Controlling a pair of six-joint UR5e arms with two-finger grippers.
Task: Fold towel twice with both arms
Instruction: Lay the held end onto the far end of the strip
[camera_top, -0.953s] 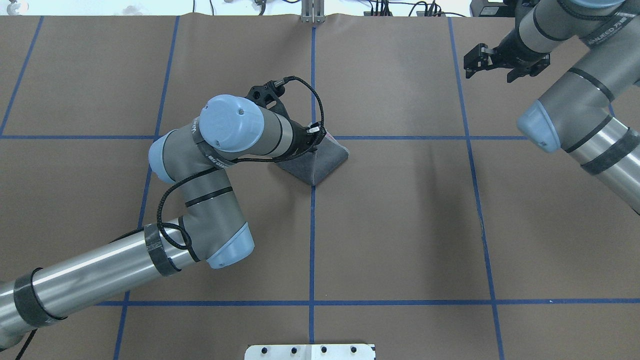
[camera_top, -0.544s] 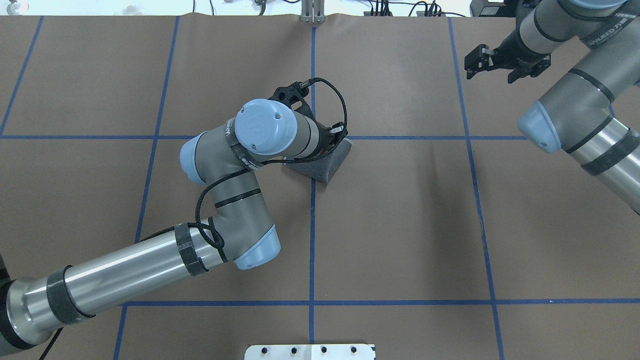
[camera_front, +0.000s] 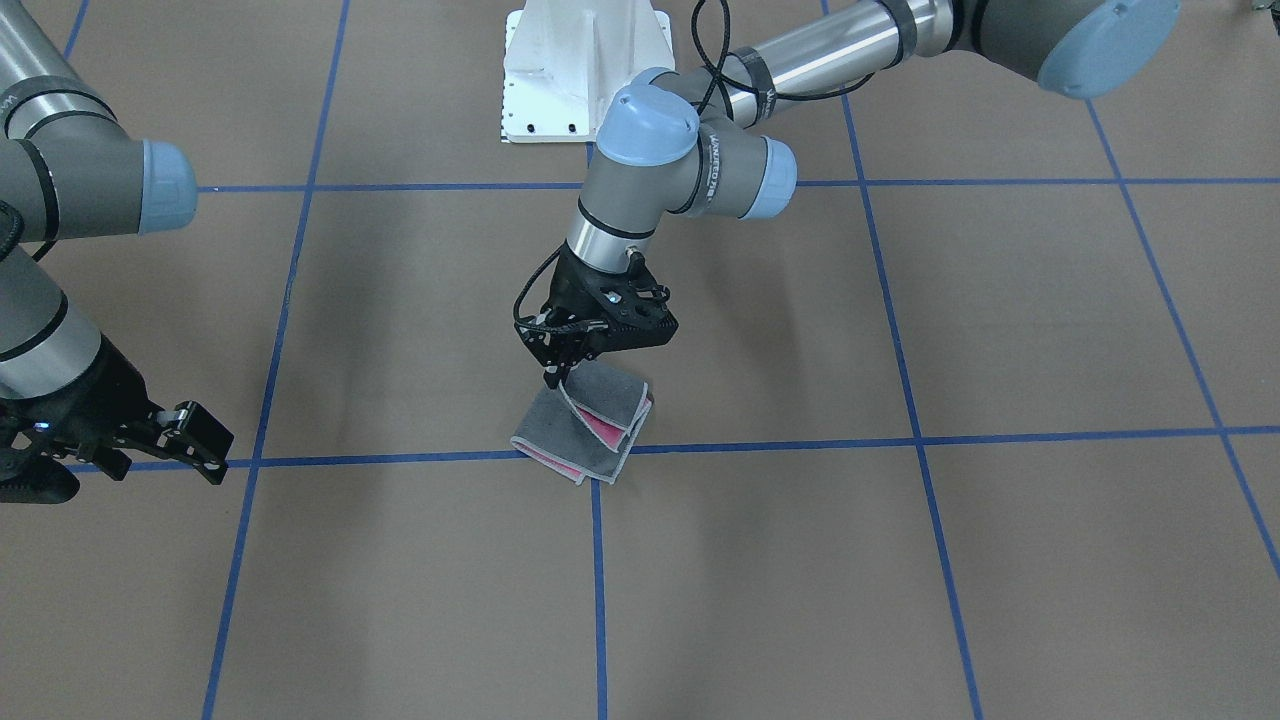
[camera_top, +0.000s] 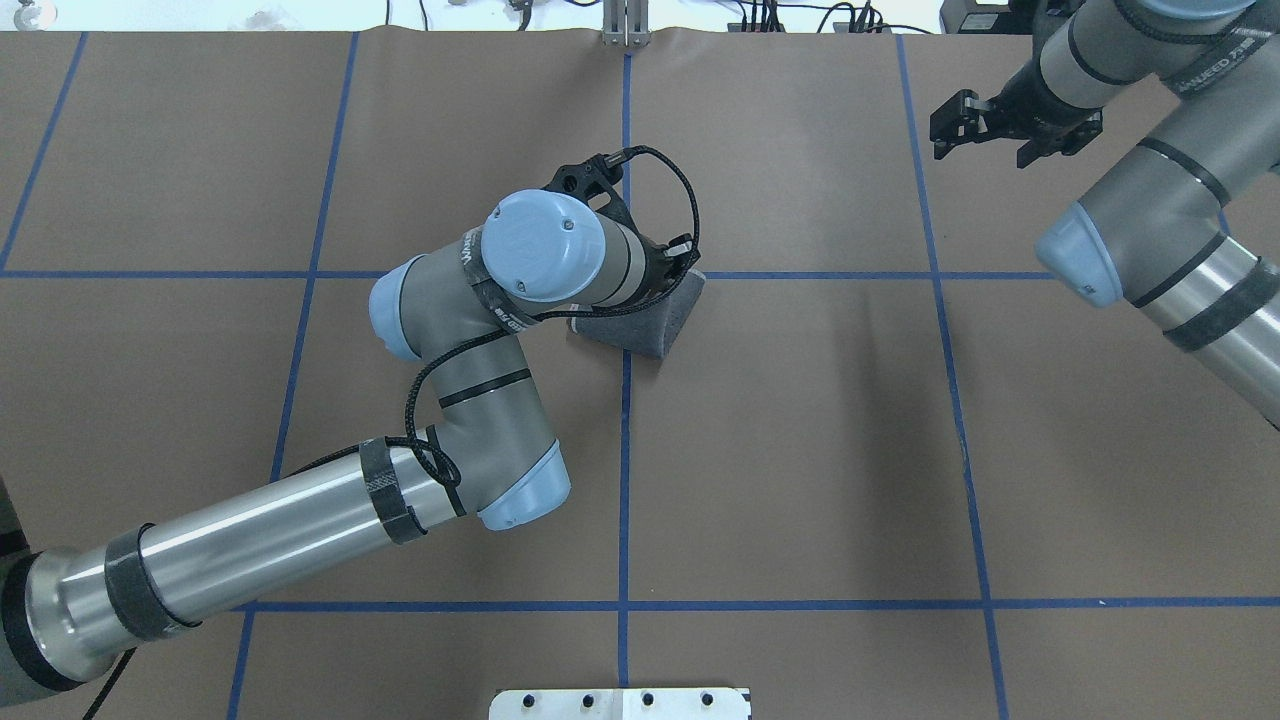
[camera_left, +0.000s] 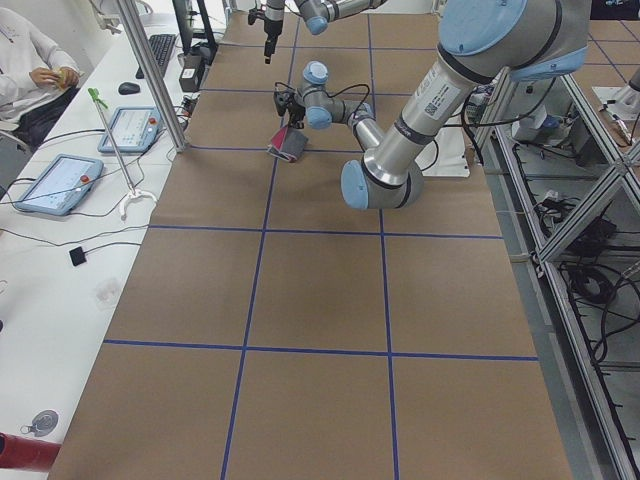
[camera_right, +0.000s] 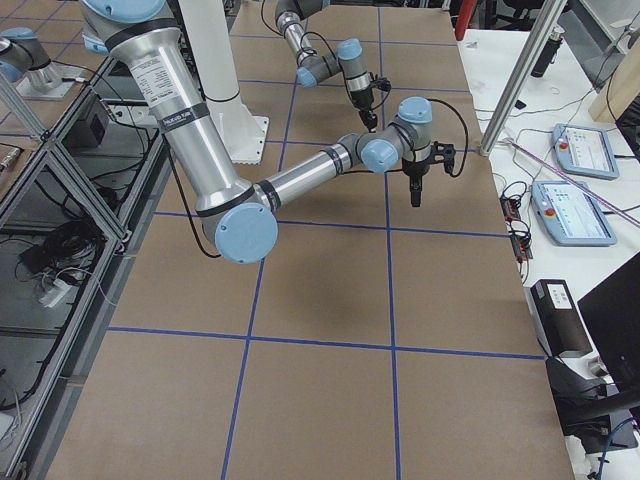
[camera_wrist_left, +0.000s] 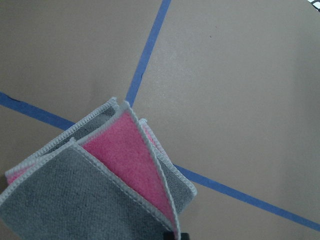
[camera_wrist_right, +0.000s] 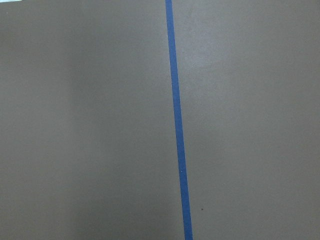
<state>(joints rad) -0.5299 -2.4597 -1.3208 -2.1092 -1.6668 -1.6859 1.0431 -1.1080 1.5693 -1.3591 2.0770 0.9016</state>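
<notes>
The towel (camera_front: 585, 432) lies folded on the brown table at a crossing of blue lines, dark grey outside with pink showing between its layers. My left gripper (camera_front: 553, 378) is shut on the towel's upper corner and holds that layer slightly raised. In the overhead view the left wrist hides the gripper, and the towel (camera_top: 652, 322) shows as a grey wedge beside it. The left wrist view shows the towel's (camera_wrist_left: 100, 185) grey and pink layers fanned apart. My right gripper (camera_top: 985, 148) hangs open and empty over the far right of the table, well away from the towel; it also shows in the front-facing view (camera_front: 120, 462).
The white pedestal base (camera_front: 585, 70) stands at the robot's edge of the table. Blue tape lines (camera_top: 624, 480) divide the brown table cover (camera_top: 800, 450) into squares. Tablets and cables lie on a side bench (camera_left: 60, 185) beyond the far edge.
My left arm has swung right and slightly forward with the towel corner in its grip, laying the grey layer over into a narrower fold. The right arm has barely moved.
</notes>
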